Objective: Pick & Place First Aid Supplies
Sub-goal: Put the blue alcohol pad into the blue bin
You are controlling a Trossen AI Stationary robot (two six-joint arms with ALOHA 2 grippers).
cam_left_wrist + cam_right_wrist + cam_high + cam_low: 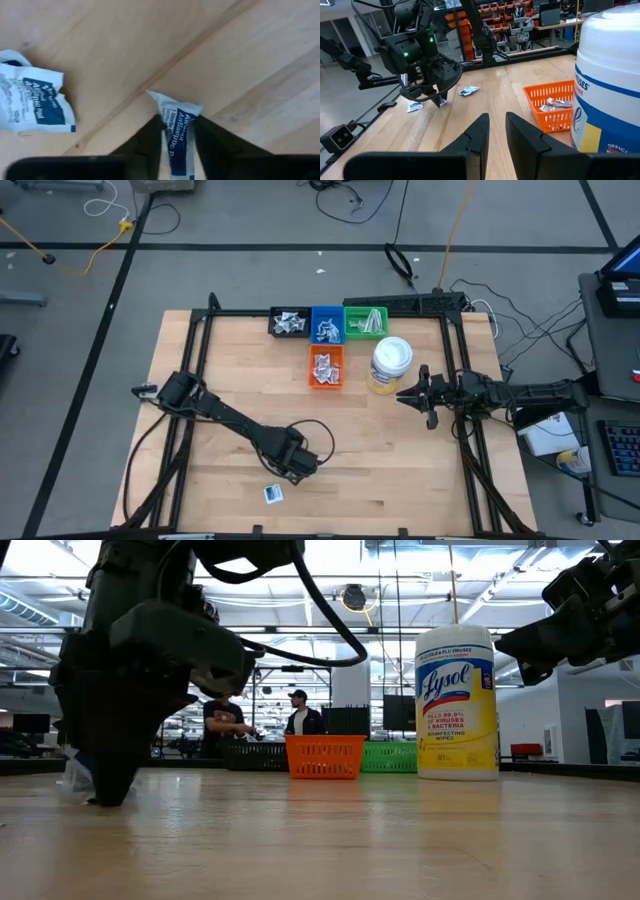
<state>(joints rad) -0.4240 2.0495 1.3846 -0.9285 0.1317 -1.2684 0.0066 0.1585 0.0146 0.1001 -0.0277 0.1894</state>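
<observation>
Overhead, left gripper [291, 468] sits low over the near part of the wooden table [240, 370], and one white packet [273, 494] lies flat just beside it, toward the near edge. Right gripper [408, 393] hovers beside the wipes canister [389, 365], with black, blue, green and orange baskets [326, 367] of packets farther back.

Low view: the left gripper's tip [108, 795] reaches the tabletop, a pale packet [76, 777] showing just behind it; the orange basket [325, 756] and canister [456, 702] stand well apart from it.

Left wrist view: the fingers [145, 145] are pinched narrow on a blue-printed packet [179, 135], standing on edge, long axis running straight out from the jaws, its outer corner near the wood. A second packet [32, 99] lies flat and crumpled, apart to one side.

Right wrist view: its own fingers [477, 135] stand narrow with nothing between them; two packets [468, 90] lie near the left gripper [439, 100].
</observation>
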